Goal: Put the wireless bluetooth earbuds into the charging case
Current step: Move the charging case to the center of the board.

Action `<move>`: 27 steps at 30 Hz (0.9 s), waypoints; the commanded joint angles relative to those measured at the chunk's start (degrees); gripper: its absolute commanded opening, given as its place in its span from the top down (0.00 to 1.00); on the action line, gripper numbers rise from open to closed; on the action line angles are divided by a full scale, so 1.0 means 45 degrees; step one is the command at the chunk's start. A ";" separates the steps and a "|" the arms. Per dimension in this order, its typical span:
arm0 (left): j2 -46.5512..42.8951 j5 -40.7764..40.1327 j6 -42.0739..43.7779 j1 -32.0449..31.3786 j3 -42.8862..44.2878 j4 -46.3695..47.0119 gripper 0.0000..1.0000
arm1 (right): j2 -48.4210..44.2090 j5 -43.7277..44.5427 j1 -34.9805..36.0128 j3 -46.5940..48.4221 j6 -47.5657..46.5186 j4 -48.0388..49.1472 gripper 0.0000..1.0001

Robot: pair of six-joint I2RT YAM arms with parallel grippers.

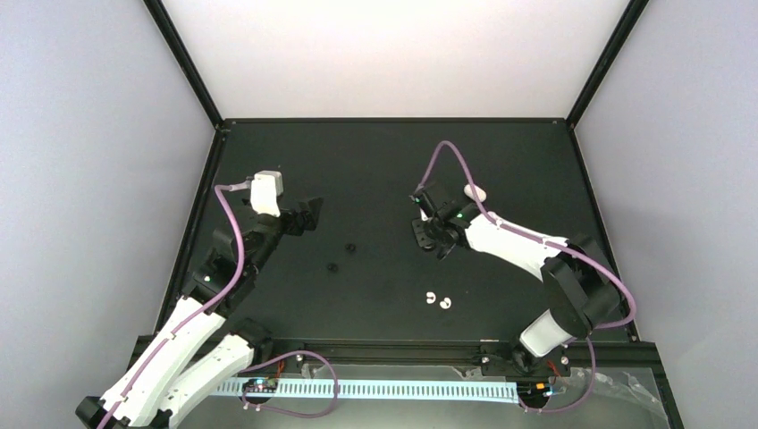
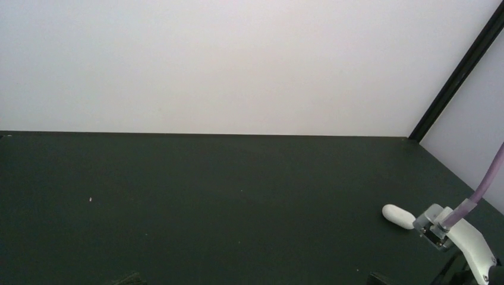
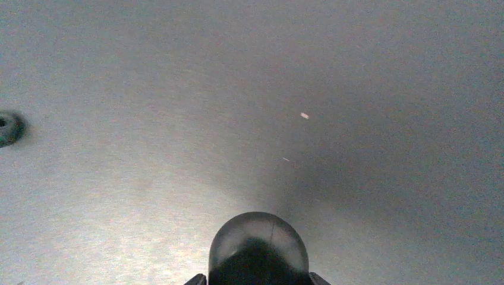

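Observation:
Two black earbuds [image 1: 350,247] [image 1: 332,266] lie on the dark table mid-left, and one of them shows at the left edge of the right wrist view [image 3: 6,127]. Two white earbuds [image 1: 432,298] [image 1: 444,302] lie side by side near the front. My right gripper [image 1: 436,239] [image 3: 255,279] is low over the table. Its fingertips [image 3: 196,279] press both sides of a dark, glossy, rounded charging case [image 3: 258,243]. A white charging case [image 1: 475,191] [image 2: 398,215] lies just behind the right wrist. My left gripper [image 1: 308,214] [image 2: 252,280] hangs wide open and empty, left of the black earbuds.
The black frame rail [image 1: 393,120] bounds the table at the back, with slanted posts at both rear corners. The right arm's purple cable [image 1: 451,152] loops over the white case. A cable track [image 1: 375,390] runs along the near edge between the arm bases.

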 commanded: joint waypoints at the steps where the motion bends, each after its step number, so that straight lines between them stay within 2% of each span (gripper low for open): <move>1: -0.0029 0.0150 0.0091 -0.0074 -0.0049 0.0052 0.01 | 0.0690 -0.0361 0.0823 0.1149 -0.2537 -0.1130 0.58; 7: -0.0117 -0.0090 0.0107 -0.0104 -0.0024 -0.0043 0.01 | 0.1828 -0.0191 0.1825 0.1653 -0.3510 -0.1451 0.57; 11: -0.0135 -0.0186 0.0146 -0.0152 -0.0038 -0.0038 0.01 | 0.1971 -0.0222 0.1972 0.1601 -0.3360 -0.1398 0.55; 15: -0.0166 -0.0211 0.0146 -0.0158 -0.0033 -0.0048 0.01 | 0.1373 0.0062 0.1959 0.1580 -0.2021 -0.1134 0.47; 17: -0.0184 -0.0226 0.0145 -0.0163 -0.0025 -0.0048 0.01 | 0.0873 0.0200 0.1975 0.1411 -0.0752 -0.0790 0.43; 19: -0.0207 -0.0226 0.0158 -0.0163 -0.0026 -0.0038 0.01 | 0.0474 -0.0021 0.1945 0.1042 0.0865 -0.0228 0.43; 23: -0.0197 -0.0254 0.0146 -0.0163 -0.0021 -0.0062 0.01 | 0.0167 -0.0513 0.1938 0.0061 0.2661 0.0990 0.58; 27: -0.0190 -0.0285 0.0147 -0.0204 -0.0026 -0.0087 0.01 | 0.0286 -0.0140 0.1947 -0.0708 0.3110 0.1334 0.78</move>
